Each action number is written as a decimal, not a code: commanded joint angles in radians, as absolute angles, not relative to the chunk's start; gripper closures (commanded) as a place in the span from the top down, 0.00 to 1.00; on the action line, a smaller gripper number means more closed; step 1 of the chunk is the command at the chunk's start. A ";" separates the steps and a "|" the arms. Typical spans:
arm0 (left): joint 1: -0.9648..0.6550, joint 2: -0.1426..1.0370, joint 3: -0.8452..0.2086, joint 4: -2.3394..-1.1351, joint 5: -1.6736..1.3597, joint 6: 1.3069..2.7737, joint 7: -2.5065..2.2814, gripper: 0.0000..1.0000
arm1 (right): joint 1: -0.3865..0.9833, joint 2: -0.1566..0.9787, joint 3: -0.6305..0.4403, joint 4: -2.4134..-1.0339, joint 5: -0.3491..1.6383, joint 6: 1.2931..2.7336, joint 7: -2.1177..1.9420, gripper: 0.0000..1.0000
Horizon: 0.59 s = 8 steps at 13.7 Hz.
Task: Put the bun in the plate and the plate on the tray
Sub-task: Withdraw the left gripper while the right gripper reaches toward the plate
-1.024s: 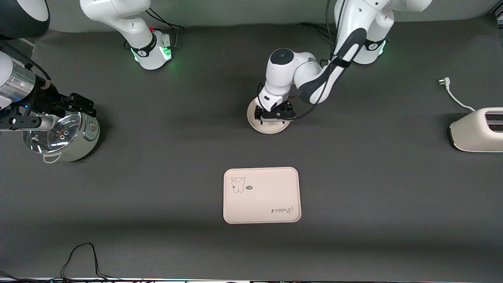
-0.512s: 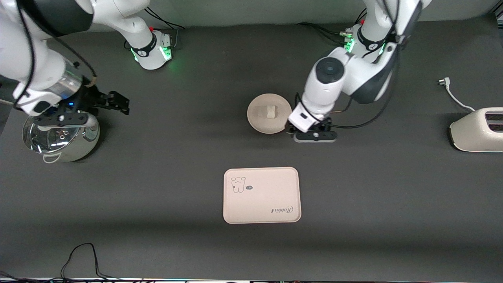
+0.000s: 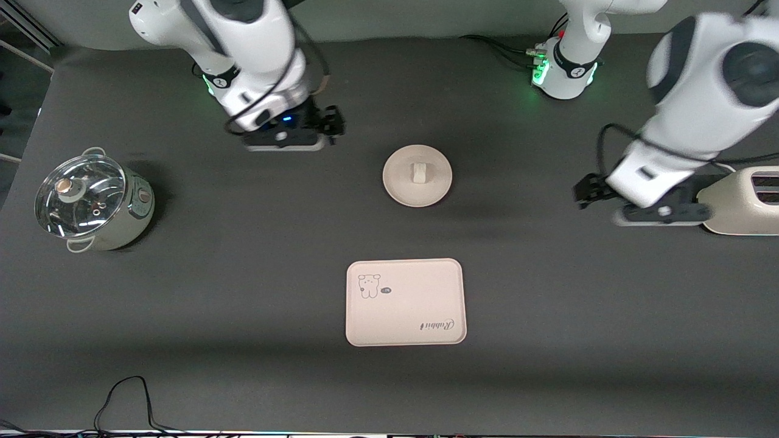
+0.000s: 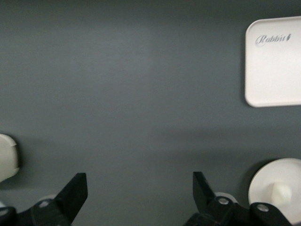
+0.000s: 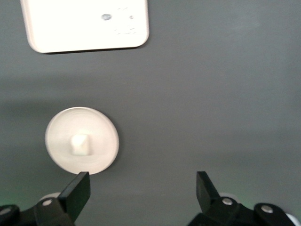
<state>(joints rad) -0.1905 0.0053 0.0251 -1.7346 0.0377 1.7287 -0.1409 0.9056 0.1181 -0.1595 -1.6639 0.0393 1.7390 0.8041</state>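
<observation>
Your bun [image 3: 418,172] already sits in the plate [image 3: 403,190], but the plate still rests on the counter [image 3: 243,304] farther from the camera than the tray [image 3: 406,316], with both the left tool [image 4: 138,193] and the right tool [image 5: 141,190] wide open, empty and well apart from it.

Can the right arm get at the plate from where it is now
Probably yes. The right tool hangs open over bare table toward the right arm's end, beside the plate. Nothing stands between them, and the left tool is off by the toaster. The bun sits mid-plate, leaving the rim free.
</observation>
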 commanded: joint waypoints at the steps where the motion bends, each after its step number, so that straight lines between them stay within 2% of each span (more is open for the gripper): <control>1: -0.176 -0.061 0.092 -1.709 0.015 1.628 -0.013 1.00 | 0.977 0.308 -0.175 -1.421 0.096 1.715 0.887 1.00; 3: -0.161 -0.095 0.092 -1.713 0.015 1.602 -0.006 1.00 | 0.992 0.354 -0.175 -1.364 0.139 1.718 0.881 1.00; 5: -0.163 -0.110 0.086 -1.724 0.015 1.598 -0.006 1.00 | 1.031 0.360 -0.176 -1.374 0.138 1.739 0.873 1.00; 8: -0.163 -0.095 0.048 -1.747 0.015 1.637 -0.008 1.00 | 1.028 0.364 -0.178 -1.506 0.137 1.816 0.792 1.00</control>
<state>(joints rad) -0.1621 -0.0960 0.0717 -1.7182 0.0218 1.6095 -0.0173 1.0179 0.3605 -0.1602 -1.4321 0.1241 1.7543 0.8445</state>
